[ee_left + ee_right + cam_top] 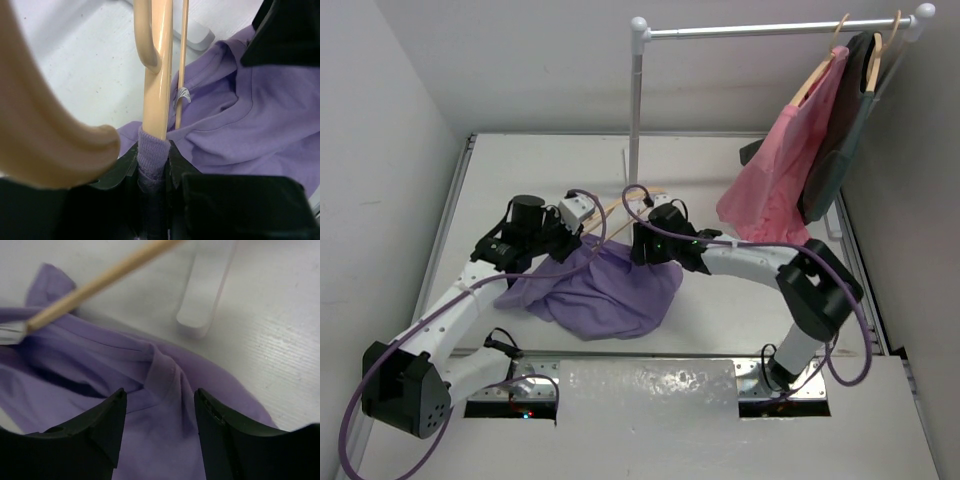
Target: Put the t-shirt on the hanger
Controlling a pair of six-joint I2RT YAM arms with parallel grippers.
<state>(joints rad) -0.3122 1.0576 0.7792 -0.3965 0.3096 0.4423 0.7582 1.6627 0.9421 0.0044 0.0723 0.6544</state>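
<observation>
The t-shirt [605,290] lay crumpled in the middle of the table [520,160], slightly toward the near edge, its collar end turned to the far side. The hanger [159,75] sat at that collar end, one wooden arm running into the cloth, with its thin lower bar [181,65] just beside it. The left gripper [152,160] was clamped narrowly on the hanger's arm, a bit of purple fabric pinched in with the wood. The right gripper [159,397] hung over the shirt's neckline with its jaws apart, a raised fold of the collar between them; I could not tell whether they touched the cloth. Near the far right corner stood a white rail rack [635,100] carrying a pink garment [775,170] and a dark grey garment [840,140].
</observation>
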